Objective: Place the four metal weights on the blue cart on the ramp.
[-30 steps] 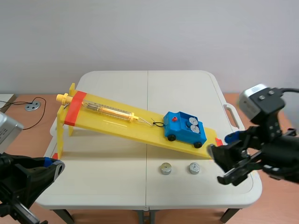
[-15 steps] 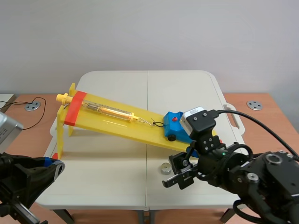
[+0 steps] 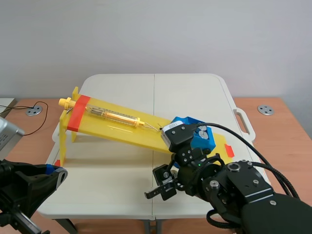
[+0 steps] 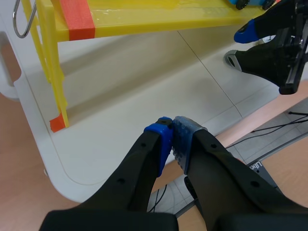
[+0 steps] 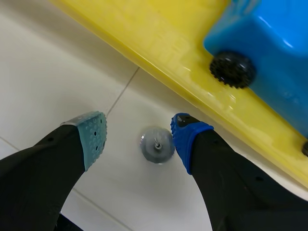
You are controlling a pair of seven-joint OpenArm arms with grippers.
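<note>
Black bulk of the right arm (image 3: 234, 192) fills the near side of the scene view and covers the table (image 3: 122, 87) in front of the ramp's (image 3: 122, 127) low end, so whatever lies there is hidden in that view. The arm's camera block also hides the near front corner of the cart (image 3: 202, 141). Two loaded weights (image 3: 201, 130) show as pale discs in the cart's tray, partly masked.

Only the right wrist view shows a loose weight (image 5: 157, 144) whole. It is a small grey disc with a centre stud, lying flat on the table. The right gripper (image 5: 139, 138) is part open above it. The disc sits between the fingers, close beside the blue pad and well clear of the grey-green one. Whether the blue pad touches it cannot be told. Ahead of the fingers runs the ramp's edge, and beyond the blue finger the cart is cut off, showing one black wheel (image 5: 232, 70) and part of another.

The left gripper (image 4: 172, 138) is clenched on nothing, its pads pressed together over the table's near edge. The ramp's raised end is ahead of it, and the right gripper is far off to one side, only partly in frame.
</note>
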